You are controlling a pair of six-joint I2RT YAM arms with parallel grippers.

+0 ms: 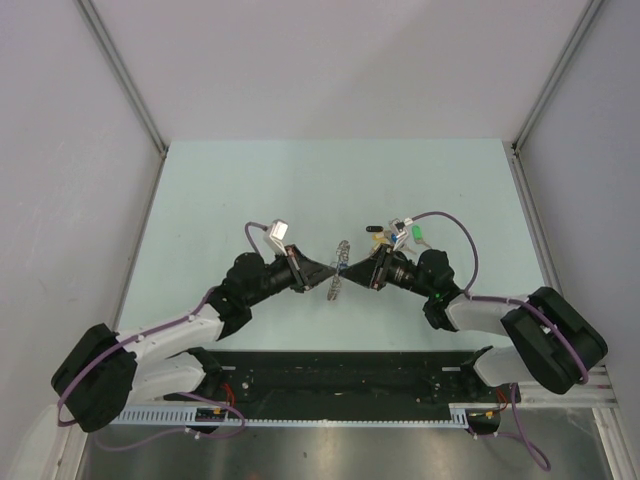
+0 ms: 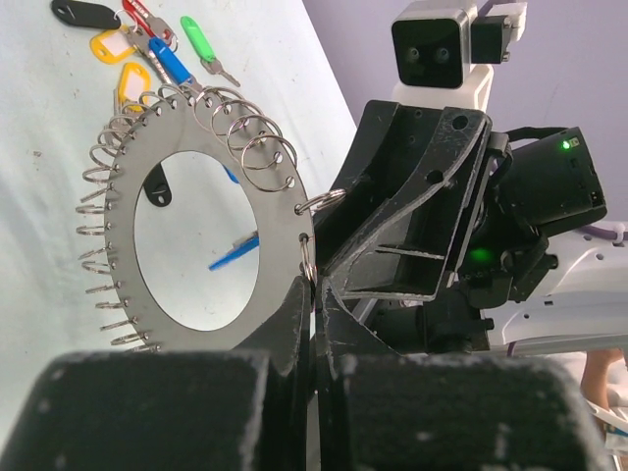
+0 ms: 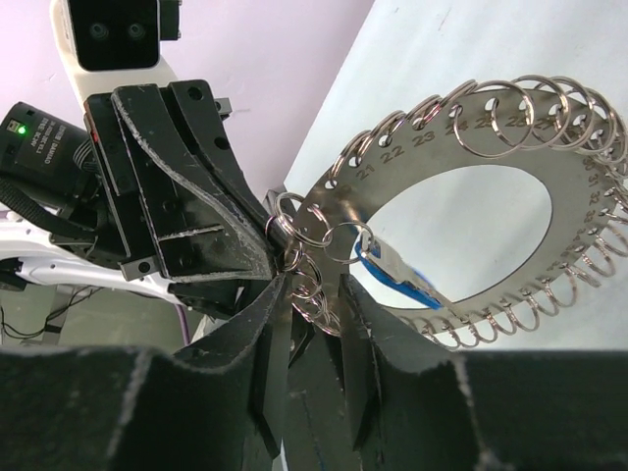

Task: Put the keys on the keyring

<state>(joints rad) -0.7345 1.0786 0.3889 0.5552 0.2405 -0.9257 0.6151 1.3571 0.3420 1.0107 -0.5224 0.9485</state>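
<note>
Top external view shows both arms meeting at mid-frame over the pale table [image 1: 250, 190]. The flat grey metal keyring [image 1: 338, 272] stands on edge between the left gripper [image 1: 323, 268] and the right gripper [image 1: 352, 268]. The loose keys [image 1: 417, 236], tiny ones with coloured plastic tags, lie in a cluster on the table just above the right gripper in the frame.

In the left wrist view the left gripper's jaws are closed on the keyring's lower right edge, holding it upright. Small wire split rings [image 2: 250, 137] line its rim (numbers are stamped beside them in the right wrist view). At the upper left of that frame the keys lie on the table, showing black, red, yellow, blue and green tags.

In the right wrist view the right gripper is narrow. Its tips are at the split rings on the keyring's left edge, close to the left gripper's tips; I cannot tell whether it pinches one. A blue-tagged key [image 3: 400, 282] shows just inside the hole, near the right finger. Whether it hangs from a split ring is unclear.
</note>
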